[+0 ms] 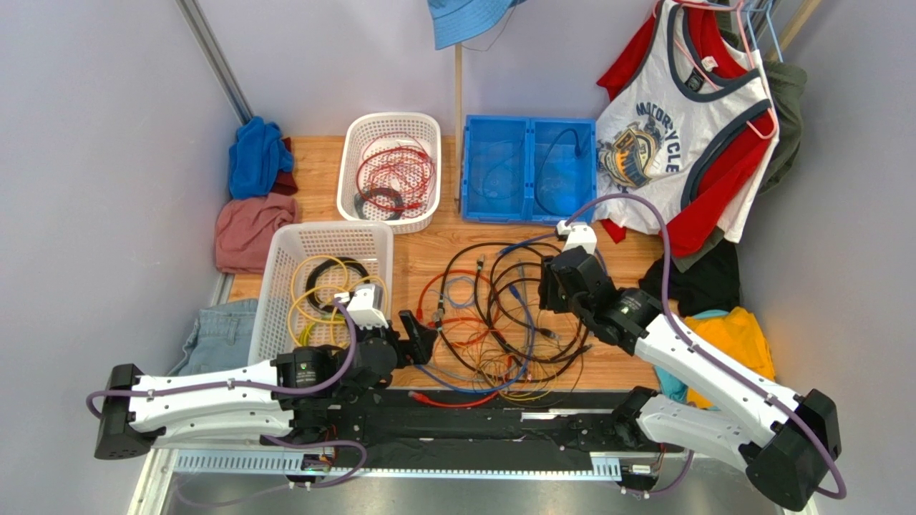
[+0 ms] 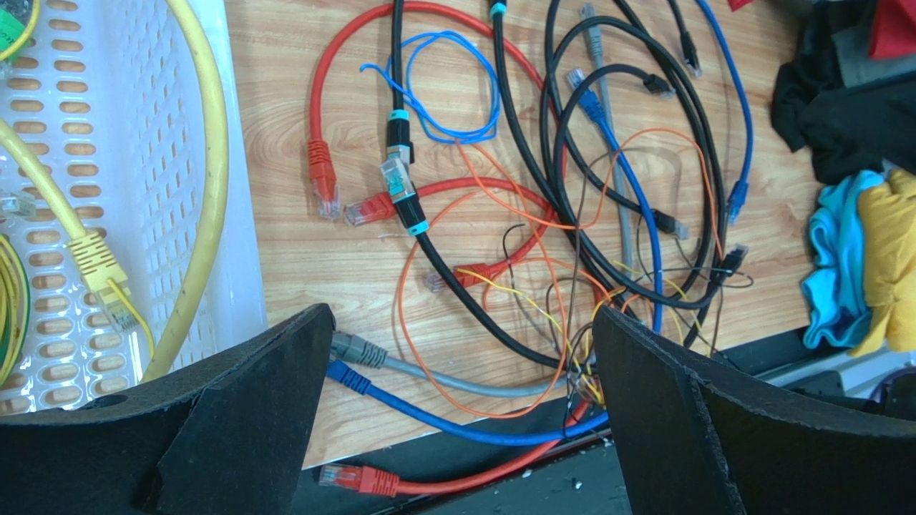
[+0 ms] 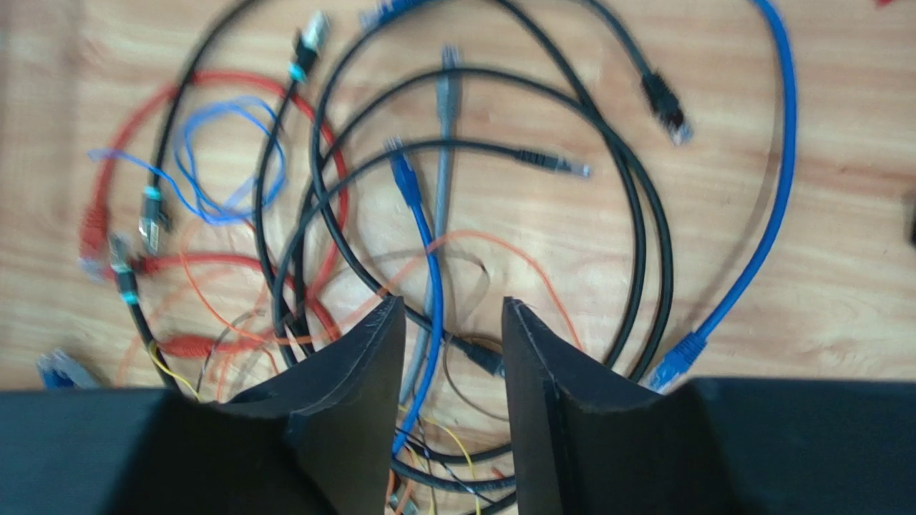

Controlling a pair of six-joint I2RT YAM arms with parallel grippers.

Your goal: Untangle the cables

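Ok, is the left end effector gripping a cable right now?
No, the left end effector has its fingers wide apart, and the cables lie loose on the table below.

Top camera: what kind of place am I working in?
Probably a staged lab cell: grey walls around a wooden table, cables sorted into white baskets and a blue bin, clothes hung beside.

Black, blue, red, orange cables
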